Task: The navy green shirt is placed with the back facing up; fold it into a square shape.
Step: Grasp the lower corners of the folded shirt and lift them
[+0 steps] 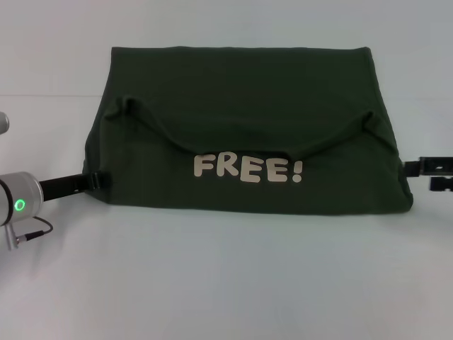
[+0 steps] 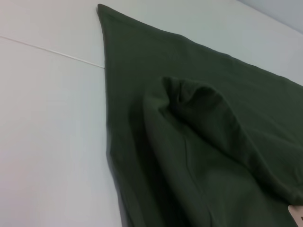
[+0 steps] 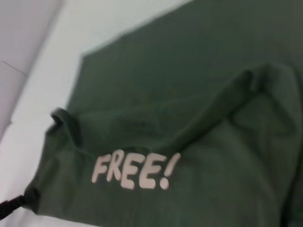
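While shirt (image 1: 248,106) lies folded, L gripper (image 1: 99,180) & R gripper (image 1: 417,170) flank it low; jaw state unclear.

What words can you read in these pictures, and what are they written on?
"FREE!" in cream letters on the navy green shirt, on the folded-over part nearest the robot; it reads the same in the head and right wrist views.
No other words, numbers or signs can be read.

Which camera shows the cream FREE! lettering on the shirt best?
The head view: the FREE! lettering sits whole, level and sharp on the navy green shirt. The right wrist view shows it whole but slanted and softer; the left wrist view catches only a sliver at its edge.
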Action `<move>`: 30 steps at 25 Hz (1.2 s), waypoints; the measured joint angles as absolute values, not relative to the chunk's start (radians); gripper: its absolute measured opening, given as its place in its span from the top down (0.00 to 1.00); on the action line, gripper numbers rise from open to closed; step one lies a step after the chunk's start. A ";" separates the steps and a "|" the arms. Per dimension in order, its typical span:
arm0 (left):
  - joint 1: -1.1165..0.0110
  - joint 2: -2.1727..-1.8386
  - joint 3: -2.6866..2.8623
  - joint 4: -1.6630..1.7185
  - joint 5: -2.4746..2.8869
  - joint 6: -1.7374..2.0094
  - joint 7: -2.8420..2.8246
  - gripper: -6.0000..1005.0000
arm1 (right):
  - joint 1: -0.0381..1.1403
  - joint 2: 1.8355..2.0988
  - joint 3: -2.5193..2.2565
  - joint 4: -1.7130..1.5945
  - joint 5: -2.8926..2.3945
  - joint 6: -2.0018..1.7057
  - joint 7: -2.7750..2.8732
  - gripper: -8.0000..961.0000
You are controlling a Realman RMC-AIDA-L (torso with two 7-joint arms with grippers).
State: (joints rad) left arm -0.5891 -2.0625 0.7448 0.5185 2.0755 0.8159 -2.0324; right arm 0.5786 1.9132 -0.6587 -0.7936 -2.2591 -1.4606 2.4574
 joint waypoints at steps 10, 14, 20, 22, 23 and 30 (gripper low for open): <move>-0.590 -2.058 0.744 0.523 2.076 0.823 -2.038 0.95 | 0.772 1.854 -0.654 -0.812 -2.603 -1.458 2.741 0.04; -0.597 -2.055 0.746 0.523 2.075 0.824 -2.039 0.95 | 0.819 1.877 -0.661 -0.772 -2.668 -1.438 2.752 0.04; -0.599 -2.052 0.748 0.523 2.075 0.823 -2.038 0.95 | 0.827 1.894 -0.695 -0.669 -2.667 -1.349 2.749 0.04; -0.599 -2.053 0.748 0.523 2.075 0.823 -2.037 0.95 | 0.828 1.907 -0.701 -0.648 -2.667 -1.321 2.743 0.04; -0.599 -2.053 0.748 0.523 2.075 0.823 -2.036 0.95 | 0.828 1.913 -0.701 -0.645 -2.666 -1.314 2.739 0.04; -0.601 -2.055 0.749 0.523 2.075 0.821 -2.039 0.95 | 0.833 1.949 -0.706 -0.634 -2.648 -1.259 2.710 0.04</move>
State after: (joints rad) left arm -0.6009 -2.0552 0.7487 0.5230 2.0755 0.8210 -2.0391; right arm 0.8331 1.9491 -0.7060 -0.6340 -2.6484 -1.2594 2.7096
